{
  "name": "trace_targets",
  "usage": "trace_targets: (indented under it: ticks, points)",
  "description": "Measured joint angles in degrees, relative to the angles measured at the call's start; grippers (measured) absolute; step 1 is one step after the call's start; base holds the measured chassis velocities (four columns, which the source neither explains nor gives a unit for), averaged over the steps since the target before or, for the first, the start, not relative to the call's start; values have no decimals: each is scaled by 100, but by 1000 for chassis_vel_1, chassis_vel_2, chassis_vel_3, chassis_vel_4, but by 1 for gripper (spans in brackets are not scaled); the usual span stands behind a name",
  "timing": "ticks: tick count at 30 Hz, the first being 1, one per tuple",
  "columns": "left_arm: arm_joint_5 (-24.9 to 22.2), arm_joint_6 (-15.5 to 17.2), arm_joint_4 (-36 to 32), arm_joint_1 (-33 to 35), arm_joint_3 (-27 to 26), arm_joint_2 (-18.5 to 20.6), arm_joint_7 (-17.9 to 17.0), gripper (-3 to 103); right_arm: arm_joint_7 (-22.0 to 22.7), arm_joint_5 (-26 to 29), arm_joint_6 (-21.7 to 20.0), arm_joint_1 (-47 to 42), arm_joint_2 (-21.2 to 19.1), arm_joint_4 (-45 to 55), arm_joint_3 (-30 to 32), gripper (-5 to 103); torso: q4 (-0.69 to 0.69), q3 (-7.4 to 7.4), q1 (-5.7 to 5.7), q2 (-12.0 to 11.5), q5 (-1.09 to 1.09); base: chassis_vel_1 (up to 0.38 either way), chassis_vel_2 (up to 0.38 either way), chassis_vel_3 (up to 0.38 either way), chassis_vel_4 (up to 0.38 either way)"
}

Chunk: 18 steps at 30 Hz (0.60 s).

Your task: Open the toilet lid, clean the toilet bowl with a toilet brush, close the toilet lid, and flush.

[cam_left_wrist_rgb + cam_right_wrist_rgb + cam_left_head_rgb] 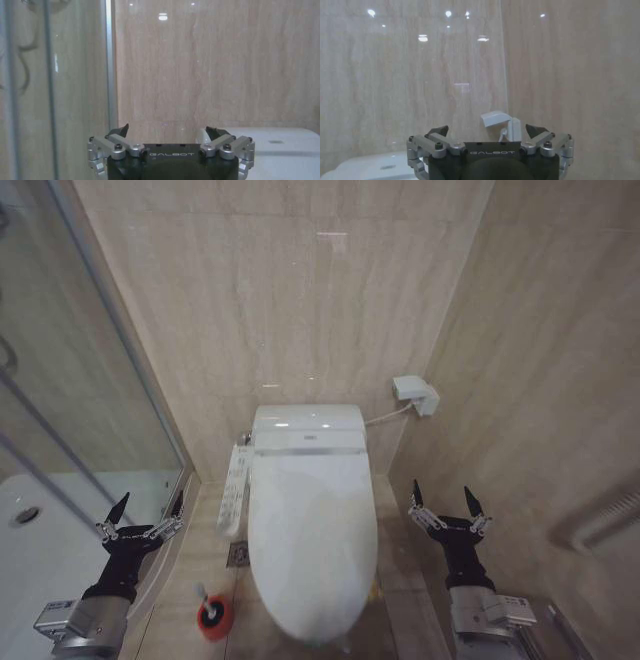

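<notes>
A: Centre of the head view?
B: The toilet lid, glossy white, lies down flat and covers the toilet bowl beneath it, so the bowl's inside is hidden. Behind it, toward the frame's middle, sits the white rear housing against the beige tiled wall.

A: Lower left of the frame?
B: The toilet brush stands in its round red holder on the floor, just beside the lid's left edge. Above it a control panel runs along the toilet's left side.

A: The grippers?
B: The left gripper hangs at lower left, fingers spread apart and holding nothing, near a glass shower door. The right gripper hangs at lower right, fingers likewise spread and holding nothing, well apart from the lid. Each wrist view shows its own claw parted.

A: Right of centre?
B: A white wall box with a cable running to the toilet.
</notes>
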Motion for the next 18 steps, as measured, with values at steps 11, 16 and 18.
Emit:
trace_targets:
  ticks: [11,16,18]
  points:
    - [0,0,0,3,0,0,0,100,2,0,0,-4,0,0,0,100,-1,-3,-6,3,4,355,-343,-351,355]
    - [0,0,1,5,0,0,0,100,0,0,0,-4,0,0,-1,100,1,-1,-5,2,0,185,-132,-171,168]
    - [0,0,0,1,0,0,0,100,2,0,0,-5,0,-1,1,100,-3,0,-2,1,1,42,-1,-28,35]
